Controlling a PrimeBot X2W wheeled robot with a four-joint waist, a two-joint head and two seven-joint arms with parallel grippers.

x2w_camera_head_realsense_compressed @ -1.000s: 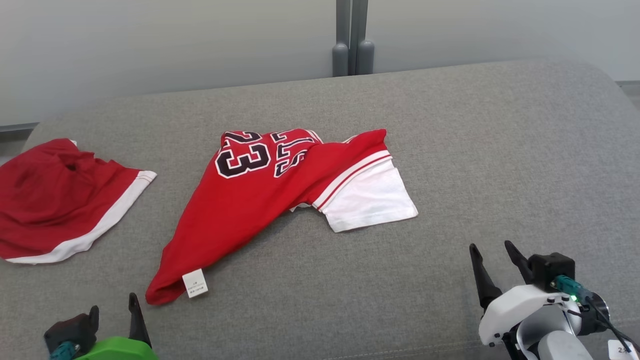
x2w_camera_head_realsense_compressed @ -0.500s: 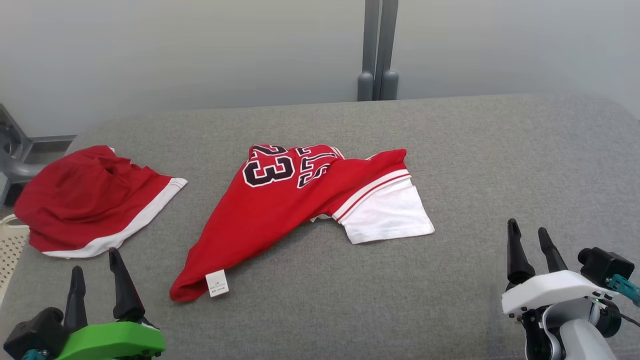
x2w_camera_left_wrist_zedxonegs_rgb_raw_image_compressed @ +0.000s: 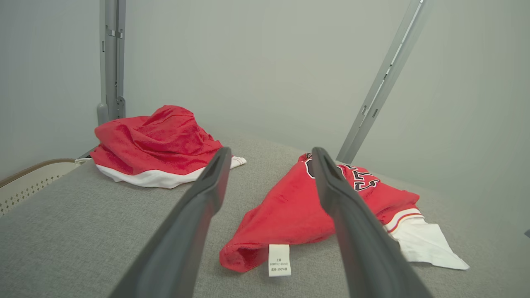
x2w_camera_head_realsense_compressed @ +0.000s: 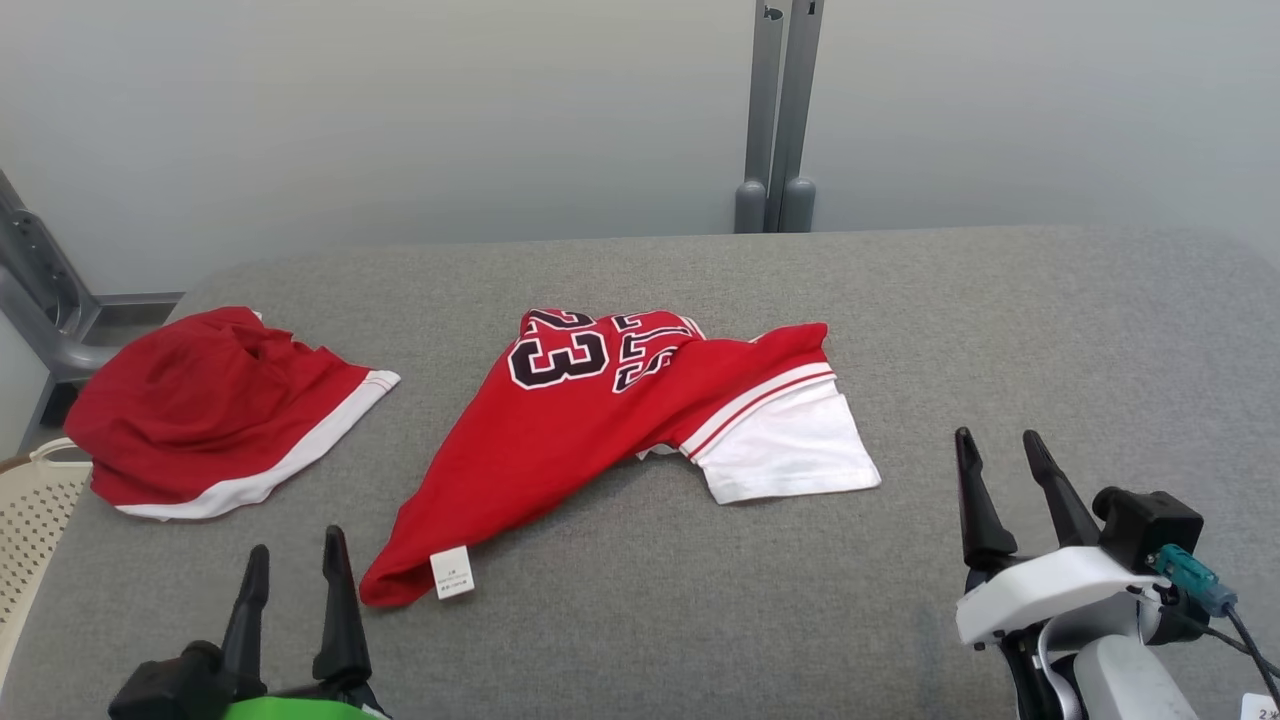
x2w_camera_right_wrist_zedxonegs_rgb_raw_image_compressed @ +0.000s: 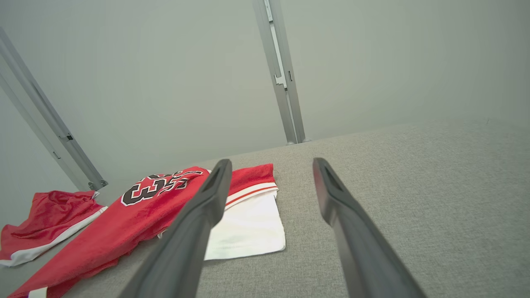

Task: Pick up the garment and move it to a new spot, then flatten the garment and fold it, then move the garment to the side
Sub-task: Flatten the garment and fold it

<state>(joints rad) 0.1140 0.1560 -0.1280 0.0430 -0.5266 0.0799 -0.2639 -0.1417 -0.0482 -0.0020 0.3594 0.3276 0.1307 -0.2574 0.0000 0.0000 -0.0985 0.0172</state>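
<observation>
- Grey fabric-covered surface point(x2w_camera_head_realsense_compressed: 1000, 330) runs across the whole scene, with a plain pale wall point(x2w_camera_head_realsense_compressed: 400, 120) behind it.
- Left gripper point(x2w_camera_head_realsense_compressed: 296, 540) is at the near left edge, above the surface. Its two dark fingers point away from the robot, spread wide, nothing between them.
- Right gripper point(x2w_camera_head_realsense_compressed: 997, 434) is at the near right, on a white wrist housing. Its fingers are also spread wide and hold nothing; bare surface lies ahead of it.
- Red jersey point(x2w_camera_head_realsense_compressed: 600, 410) lies crumpled and half folded over near the middle of the surface, between the two grippers and farther out, touching neither.
- The jersey's near corner tapers to a point just ahead and right of the left gripper. A small white label point(x2w_camera_head_realsense_compressed: 452, 572) hangs at that corner.
- White sleeve point(x2w_camera_head_realsense_compressed: 790, 450) with red-and-white striped trim sticks out flat on the jersey's right side, nearer the right gripper but well apart from it.
- Black "23" print point(x2w_camera_head_realsense_compressed: 560, 350) shows at the jersey's far edge, with part of more lettering beside it, bunched up.
- A second red garment with white hem point(x2w_camera_head_realsense_compressed: 200, 400) lies heaped at the far left of the surface, apart from the jersey.
- Cream perforated basket point(x2w_camera_head_realsense_compressed: 35, 510) sits off the surface's left edge, lower down, partly visible.
- Grey slanted frame bar point(x2w_camera_head_realsense_compressed: 40, 290) stands at the far left.
- Grey upright post point(x2w_camera_head_realsense_compressed: 780, 120) stands against the wall behind the far edge of the surface.
</observation>
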